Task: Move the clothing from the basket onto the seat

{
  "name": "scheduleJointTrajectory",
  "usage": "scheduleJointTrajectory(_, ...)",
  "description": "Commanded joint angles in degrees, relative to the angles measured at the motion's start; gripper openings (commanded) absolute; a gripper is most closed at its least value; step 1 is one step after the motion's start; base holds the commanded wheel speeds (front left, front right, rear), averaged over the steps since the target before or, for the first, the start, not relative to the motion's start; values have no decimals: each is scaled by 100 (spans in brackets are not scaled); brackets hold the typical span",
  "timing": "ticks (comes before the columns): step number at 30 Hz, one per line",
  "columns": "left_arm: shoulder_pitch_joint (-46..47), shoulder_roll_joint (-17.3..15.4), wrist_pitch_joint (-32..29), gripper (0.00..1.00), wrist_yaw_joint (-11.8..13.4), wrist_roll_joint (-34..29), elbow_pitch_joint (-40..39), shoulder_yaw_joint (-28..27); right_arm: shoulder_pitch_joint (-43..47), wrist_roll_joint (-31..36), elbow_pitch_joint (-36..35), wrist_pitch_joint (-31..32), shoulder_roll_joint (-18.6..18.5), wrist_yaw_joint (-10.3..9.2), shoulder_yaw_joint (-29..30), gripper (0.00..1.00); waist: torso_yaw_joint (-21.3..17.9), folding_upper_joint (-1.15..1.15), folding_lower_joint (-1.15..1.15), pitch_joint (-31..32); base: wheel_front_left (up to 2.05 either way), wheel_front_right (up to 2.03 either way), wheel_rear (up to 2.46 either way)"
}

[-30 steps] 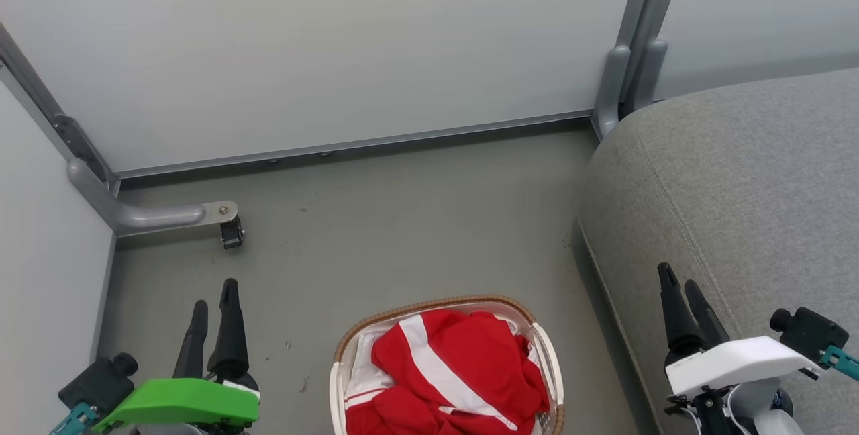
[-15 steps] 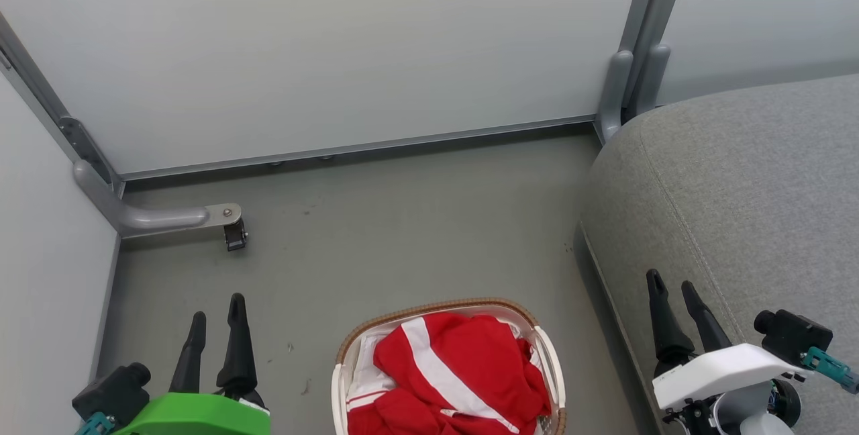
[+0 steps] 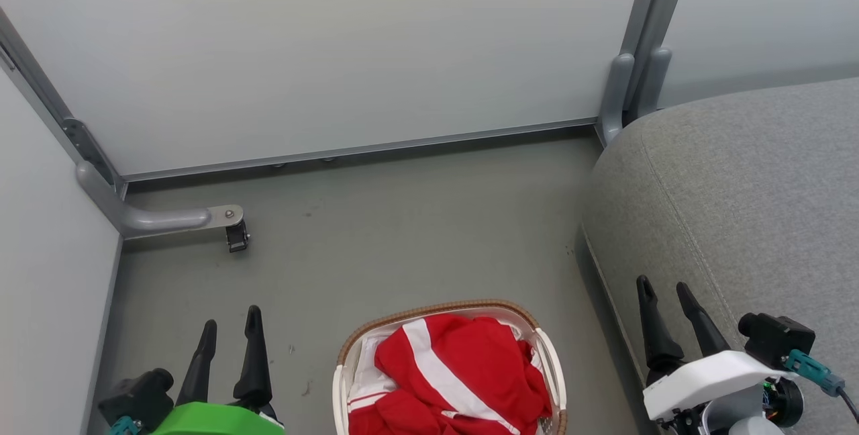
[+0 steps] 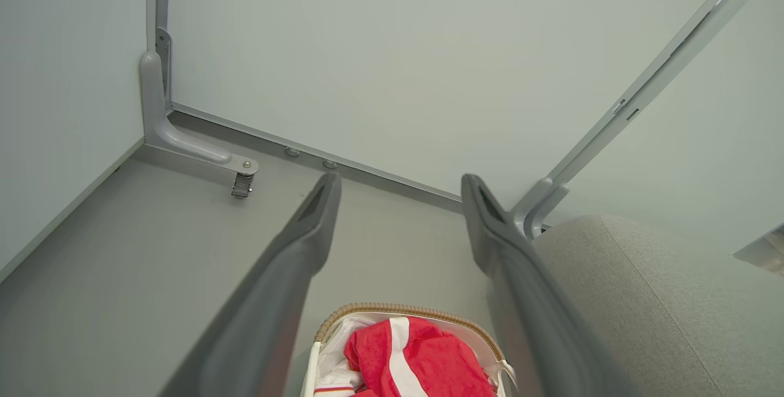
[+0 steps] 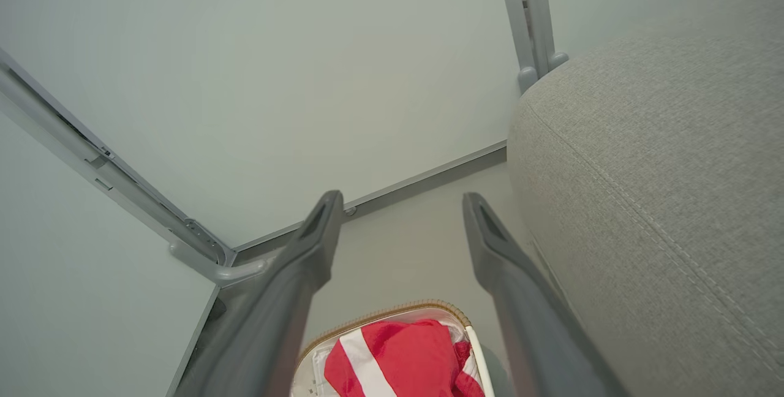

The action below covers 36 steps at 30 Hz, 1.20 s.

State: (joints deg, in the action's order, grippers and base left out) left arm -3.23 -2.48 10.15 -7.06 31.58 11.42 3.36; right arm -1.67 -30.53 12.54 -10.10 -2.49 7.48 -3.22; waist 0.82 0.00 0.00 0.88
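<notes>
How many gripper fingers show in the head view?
4. Two on the left gripper, lower left over the floor; two on the right gripper, lower right, before the seat.

The grey floor (image 3: 402, 233) carries the basket (image 3: 439, 306) at its near edge, the seat (image 3: 738, 186) along its right edge, and a metal foot (image 3: 174, 219) in its far left corner.
</notes>
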Motion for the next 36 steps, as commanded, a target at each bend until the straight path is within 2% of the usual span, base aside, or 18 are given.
scheduleJointTrajectory(1,-57,-46,54,100,12,-143,-19,9,61,158,-7,-57,-33,2,-14,100,3,0,0,0,0,0,0)
scheduleJointTrajectory(36,-208,-56,457,100,23,-1465,92,182,136,1599,173,-464,-51,1,-216,100,51,0,0,22,0,0,0)
